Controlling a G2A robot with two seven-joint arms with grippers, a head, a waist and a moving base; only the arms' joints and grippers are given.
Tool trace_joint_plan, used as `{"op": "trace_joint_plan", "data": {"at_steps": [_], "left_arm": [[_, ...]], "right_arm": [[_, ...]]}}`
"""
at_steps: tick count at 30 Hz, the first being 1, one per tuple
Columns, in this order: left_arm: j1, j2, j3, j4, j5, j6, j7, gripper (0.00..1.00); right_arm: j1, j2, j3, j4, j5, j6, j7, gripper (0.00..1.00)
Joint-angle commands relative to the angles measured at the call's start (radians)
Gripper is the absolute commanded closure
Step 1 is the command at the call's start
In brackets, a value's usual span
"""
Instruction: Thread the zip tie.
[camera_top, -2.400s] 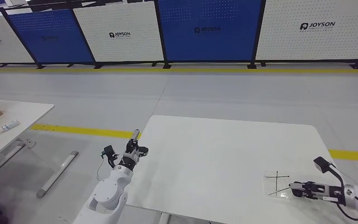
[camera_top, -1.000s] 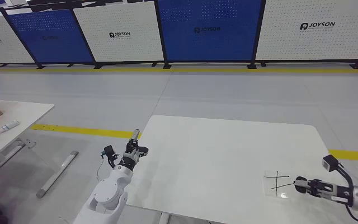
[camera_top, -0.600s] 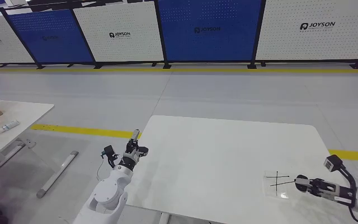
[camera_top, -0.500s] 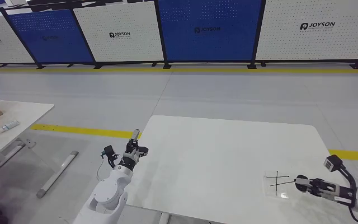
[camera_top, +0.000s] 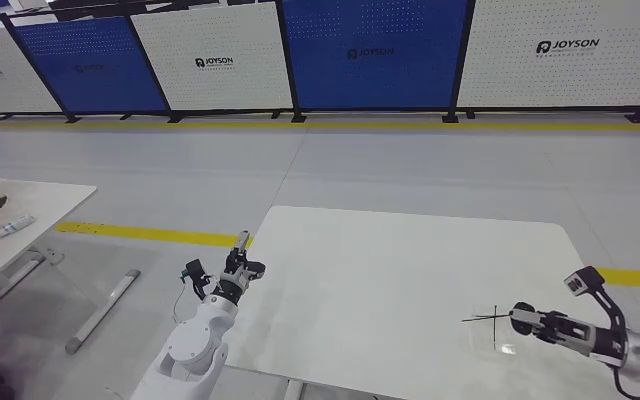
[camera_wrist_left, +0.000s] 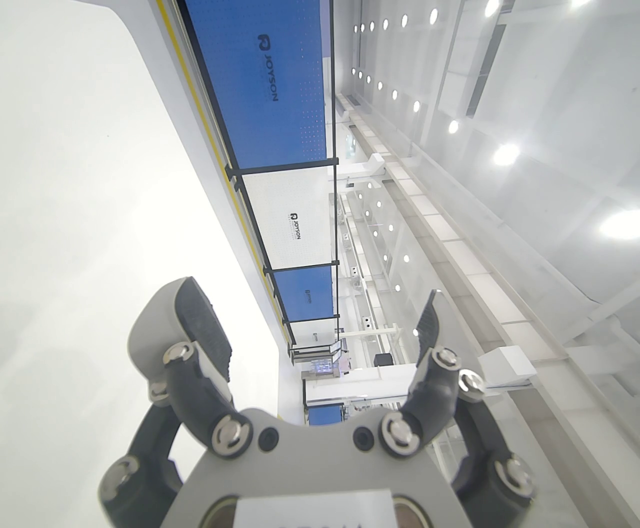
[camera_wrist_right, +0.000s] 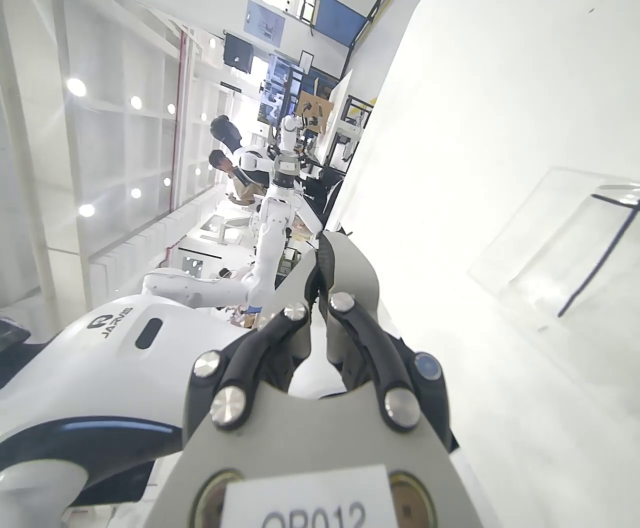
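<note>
**Item:** zip tie (camera_top: 485, 319) – thin black strip by table's (camera_top: 400, 260) near-right corner, above clear tray (camera_top: 485, 340).
- **Axis:** long axis approx. parallel to near edge. Free end points twd left edge, other end at R gripper (camera_top: 516, 318).
- **R gripper:** fingers pressed together, apparently pinching it.
- **Also in tray:** second tie (camera_wrist_right: 595, 265).
- **R arm:** the nearer one. Raised, in over right edge, tip aimed twd left edge.
- **L gripper** (camera_wrist_left: 315, 310)**:** at left edge, well apart. Fingers spread wide, empty, aimed away from robot.
</note>
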Motion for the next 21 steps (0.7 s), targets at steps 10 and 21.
{"op": "trace_joint_plan", "data": {"at_steps": [10,21], "left_arm": [[0.000,0.000,0.000,0.000,0.000,0.000,0.000,0.00],[-0.025,-0.007,0.118,-0.069,0.155,-0.005,-0.034,0.00]], "right_arm": [[0.001,0.000,-0.001,0.005,0.007,0.000,0.003,1.00],[0.001,0.000,-0.001,0.005,0.007,0.000,0.003,1.00]]}}
